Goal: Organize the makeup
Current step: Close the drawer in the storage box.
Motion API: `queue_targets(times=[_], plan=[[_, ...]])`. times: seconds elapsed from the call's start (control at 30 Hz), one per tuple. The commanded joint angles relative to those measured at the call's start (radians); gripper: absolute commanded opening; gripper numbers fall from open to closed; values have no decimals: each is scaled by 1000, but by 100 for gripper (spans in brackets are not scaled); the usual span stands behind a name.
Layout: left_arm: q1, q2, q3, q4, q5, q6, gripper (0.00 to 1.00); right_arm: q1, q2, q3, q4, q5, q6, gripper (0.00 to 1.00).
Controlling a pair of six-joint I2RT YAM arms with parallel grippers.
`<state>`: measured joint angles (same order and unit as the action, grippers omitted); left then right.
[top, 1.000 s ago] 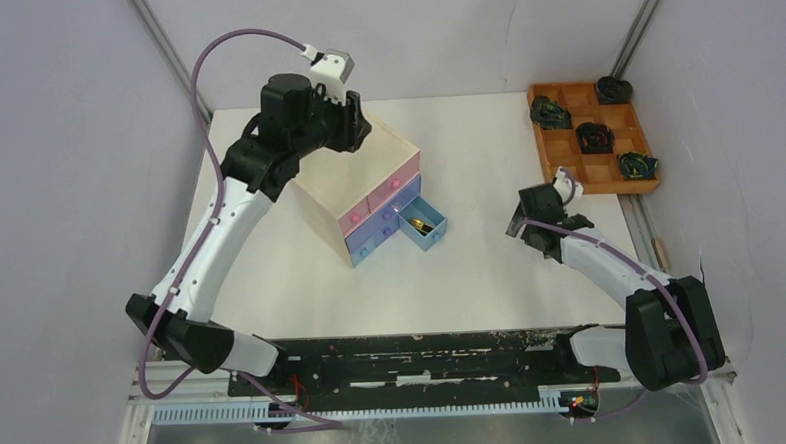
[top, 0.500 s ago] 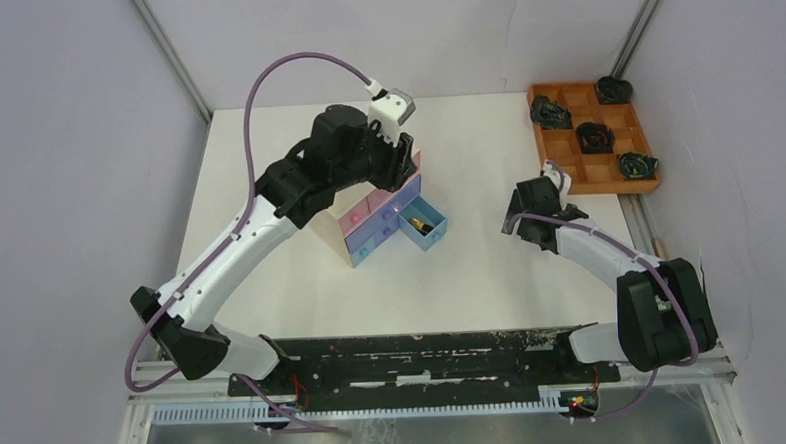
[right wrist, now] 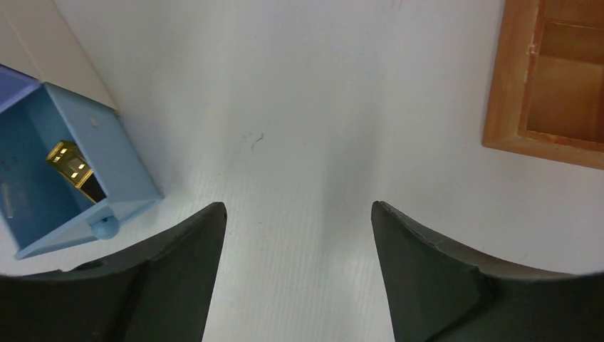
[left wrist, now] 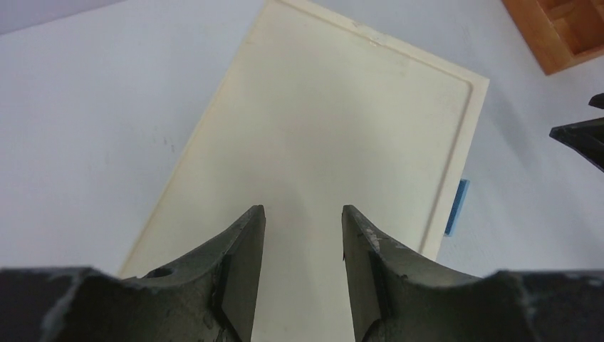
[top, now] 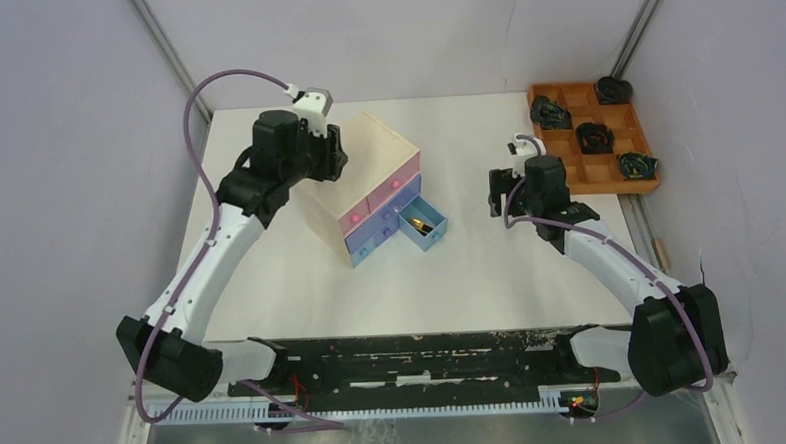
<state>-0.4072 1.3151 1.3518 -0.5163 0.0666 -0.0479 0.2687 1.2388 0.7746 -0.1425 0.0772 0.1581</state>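
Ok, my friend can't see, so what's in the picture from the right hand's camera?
The right hand, open and empty, hangs over the white table. At the left, a blue drawer stands pulled open with a gold tube inside. The corner of a wooden tray shows at the upper right.

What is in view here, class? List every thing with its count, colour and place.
table: one, white, under everything.
chest: one, pale wood with pink and blue drawers, left of the table's middle.
open drawer: one, blue, pulled out of the chest's right side.
gold makeup item: one, gold, lying in the open drawer.
tray: one, orange-brown wooden grid, far right corner.
coiled objects: four, dark, on the tray.
arms: two, white and black, bases at the near edge.
left fingers: two, dark, apart above the chest's top, holding nothing.
right fingers: two, dark, apart above bare table between drawer and tray, holding nothing.
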Motion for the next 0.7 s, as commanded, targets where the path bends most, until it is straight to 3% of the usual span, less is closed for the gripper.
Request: queue_targets(times=[0.0,0.07,0.17,0.33,0.67], plan=[[30,-95,15,63,-102,-41,53,25,-6,55,32,-103,-52,66],[41,-126,-1,72,-136,-52,54,67,2,54,8,-105,-49,34],[44,-135,-11,53,-135,-51,54,150,5,14,1,-84,-20,4],[44,-144,-71,67,-120,-66,47,275,26,-91,57,-79,43,1],[44,-167,-171,119,-99,-74,4,370,137,-62,132,-76,93,1]])
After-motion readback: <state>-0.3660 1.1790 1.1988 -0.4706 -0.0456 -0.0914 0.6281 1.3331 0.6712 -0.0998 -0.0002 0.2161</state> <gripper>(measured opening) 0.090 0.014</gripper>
